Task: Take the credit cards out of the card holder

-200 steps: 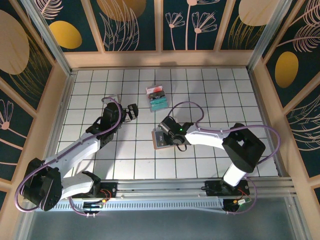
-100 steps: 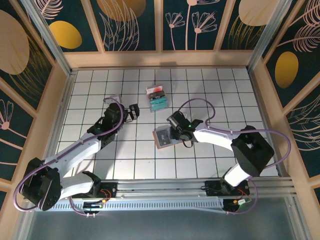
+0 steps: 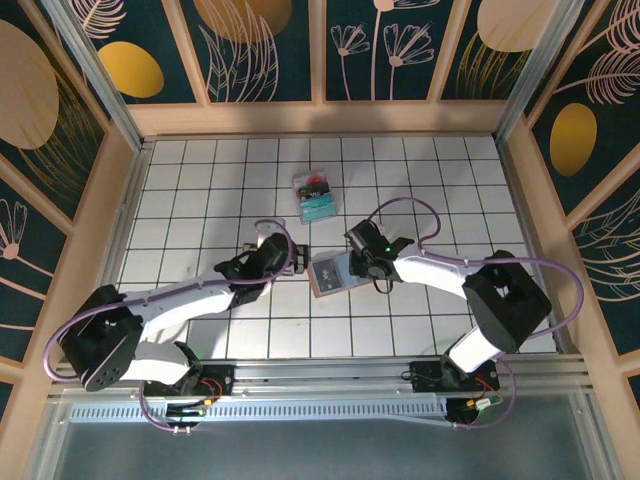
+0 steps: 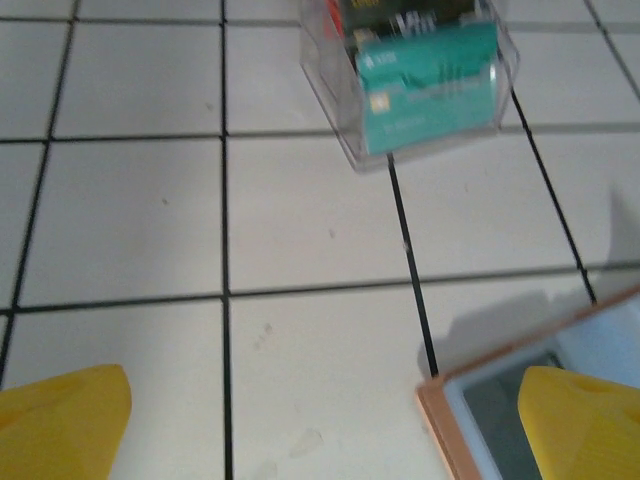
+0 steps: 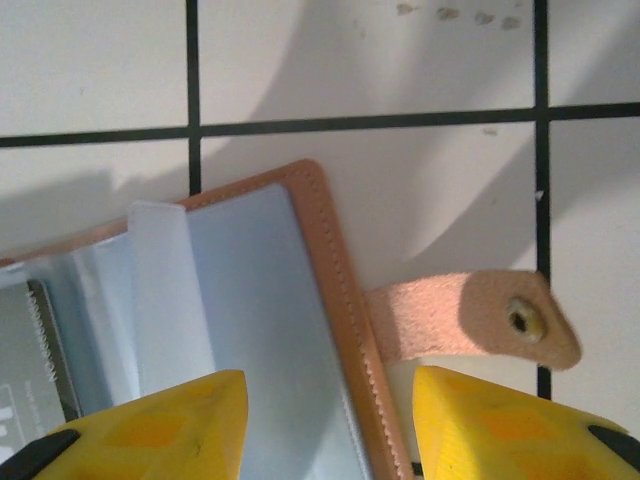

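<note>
Spreads a white table top (image 3: 180,180) ruled into squares by thin black lines, fenced by a tan wooden frame (image 3: 320,118), an aluminium rail (image 3: 320,400) along the near edge. Rises into dark teal wall panels (image 3: 270,60) printed with gold ovals and pale line-drawn flowers, split by tan battens (image 3: 318,50). Takes even light, casting soft grey shadows on the squares.

The left gripper (image 3: 297,259) has swung right and nearer, now just left of the card holder (image 3: 328,274) (jaws wide). The right gripper (image 3: 357,266) has slid to its right edge.
</note>
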`<state>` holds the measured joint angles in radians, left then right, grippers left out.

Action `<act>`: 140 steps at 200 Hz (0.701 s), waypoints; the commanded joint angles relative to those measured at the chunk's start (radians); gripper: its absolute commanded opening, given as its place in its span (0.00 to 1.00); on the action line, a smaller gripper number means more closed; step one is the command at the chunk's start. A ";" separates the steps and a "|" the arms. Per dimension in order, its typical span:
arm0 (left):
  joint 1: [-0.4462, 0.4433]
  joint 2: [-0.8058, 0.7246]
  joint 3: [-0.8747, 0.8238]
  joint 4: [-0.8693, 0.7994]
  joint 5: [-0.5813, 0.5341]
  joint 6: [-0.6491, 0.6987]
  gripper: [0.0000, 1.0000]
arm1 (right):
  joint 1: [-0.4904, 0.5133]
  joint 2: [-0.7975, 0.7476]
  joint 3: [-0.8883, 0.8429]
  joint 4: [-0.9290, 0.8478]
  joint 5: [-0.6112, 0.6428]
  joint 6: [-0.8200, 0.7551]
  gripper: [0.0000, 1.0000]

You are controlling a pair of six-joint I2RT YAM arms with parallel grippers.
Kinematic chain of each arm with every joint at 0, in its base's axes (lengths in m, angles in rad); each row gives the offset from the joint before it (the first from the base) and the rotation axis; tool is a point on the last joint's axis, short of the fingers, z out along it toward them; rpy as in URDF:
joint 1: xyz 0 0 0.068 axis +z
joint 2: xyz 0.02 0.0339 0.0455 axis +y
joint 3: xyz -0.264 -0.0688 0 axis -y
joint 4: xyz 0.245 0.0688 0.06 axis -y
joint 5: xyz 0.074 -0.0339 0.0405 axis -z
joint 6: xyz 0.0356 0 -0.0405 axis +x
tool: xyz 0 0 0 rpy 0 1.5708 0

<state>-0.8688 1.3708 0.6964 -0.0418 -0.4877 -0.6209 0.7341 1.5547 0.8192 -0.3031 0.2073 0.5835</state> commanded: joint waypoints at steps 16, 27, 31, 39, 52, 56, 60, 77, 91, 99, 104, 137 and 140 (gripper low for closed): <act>-0.103 0.111 0.035 -0.066 -0.064 -0.022 0.99 | -0.042 -0.043 -0.018 0.038 -0.026 -0.020 0.47; -0.127 0.144 0.049 -0.068 -0.073 -0.022 0.99 | -0.050 -0.051 -0.019 0.038 -0.026 -0.025 0.47; -0.132 0.153 0.055 -0.067 -0.074 -0.022 0.99 | -0.051 -0.053 -0.020 0.036 -0.024 -0.026 0.47; -0.139 0.168 0.064 -0.065 -0.076 -0.022 0.99 | -0.060 -0.064 -0.023 0.033 -0.022 -0.030 0.47; -0.142 0.188 0.075 -0.053 -0.073 -0.027 0.99 | -0.078 -0.086 -0.032 0.032 -0.020 -0.039 0.47; -0.142 0.192 0.078 -0.049 -0.073 -0.030 0.99 | -0.085 -0.093 -0.034 0.029 -0.021 -0.043 0.47; -0.142 0.196 0.080 -0.046 -0.074 -0.033 0.99 | -0.096 -0.103 -0.037 0.027 -0.024 -0.046 0.47; -0.142 0.213 0.098 -0.036 -0.072 -0.042 0.99 | -0.137 -0.149 -0.042 0.017 -0.032 -0.066 0.47; -0.142 0.225 0.111 -0.041 -0.070 -0.050 0.99 | -0.163 -0.197 -0.043 0.009 -0.044 -0.077 0.47; -0.142 0.229 0.118 -0.053 -0.073 -0.060 0.99 | -0.174 -0.228 -0.043 0.010 -0.054 -0.081 0.48; -0.142 0.230 0.118 -0.059 -0.077 -0.068 0.99 | -0.178 -0.246 -0.043 0.010 -0.062 -0.082 0.47; -0.141 0.229 0.115 -0.119 -0.092 -0.134 0.99 | -0.181 -0.329 -0.050 0.046 -0.160 -0.074 0.45; -0.140 0.229 0.115 -0.125 -0.093 -0.140 0.99 | -0.182 -0.333 -0.051 0.054 -0.178 -0.073 0.45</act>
<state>-1.0080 1.5871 0.7952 -0.0940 -0.5407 -0.6865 0.5552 1.2633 0.7826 -0.2806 0.1287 0.5228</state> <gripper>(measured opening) 0.988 0.455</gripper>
